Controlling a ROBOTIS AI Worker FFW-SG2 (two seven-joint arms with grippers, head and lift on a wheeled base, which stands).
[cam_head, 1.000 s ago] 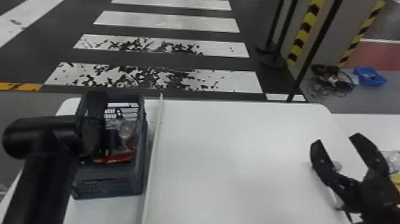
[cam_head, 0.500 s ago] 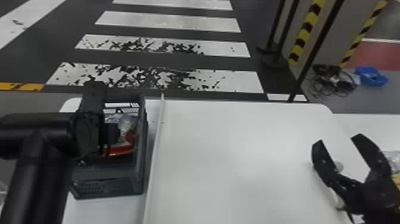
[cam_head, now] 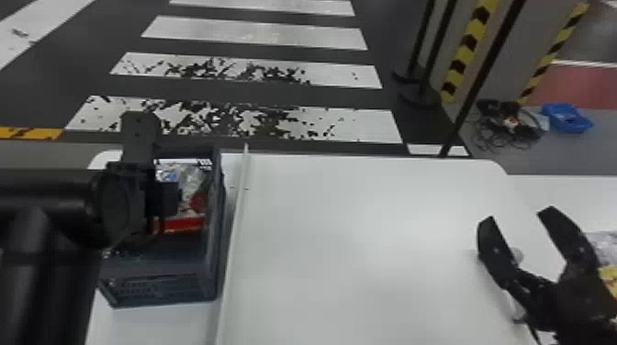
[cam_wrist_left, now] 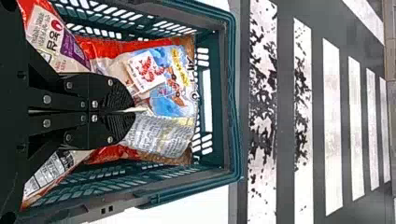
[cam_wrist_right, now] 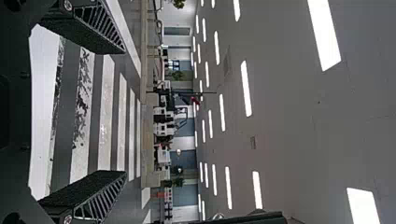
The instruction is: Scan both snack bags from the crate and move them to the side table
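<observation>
At the left of the head view, my left gripper [cam_head: 163,199] is over the dark crate [cam_head: 160,270], beside a red and clear snack bag [cam_head: 181,225]. In the left wrist view the left gripper [cam_wrist_left: 135,110] is shut on a creased part of the blue, red and silver snack bag [cam_wrist_left: 173,105], within the crate [cam_wrist_left: 231,98]. Another bag [cam_wrist_left: 49,39] lies partly behind its fingers. My right gripper [cam_head: 518,219] stands open above the right part of the table, and the right wrist view shows an empty gap in that gripper [cam_wrist_right: 123,112].
A thin white raised strip [cam_head: 233,238] runs along the white table [cam_head: 358,238], just right of the crate. Clear and yellow packaging [cam_head: 608,270] lies at the right edge. Beyond the table stand dark poles [cam_head: 482,73], with cables [cam_head: 509,124] and a blue tray [cam_head: 567,118] on the floor.
My left arm has turned and its gripper has shifted slightly, while the red part of the bag has moved a little up in the head view. The right gripper has stayed put.
</observation>
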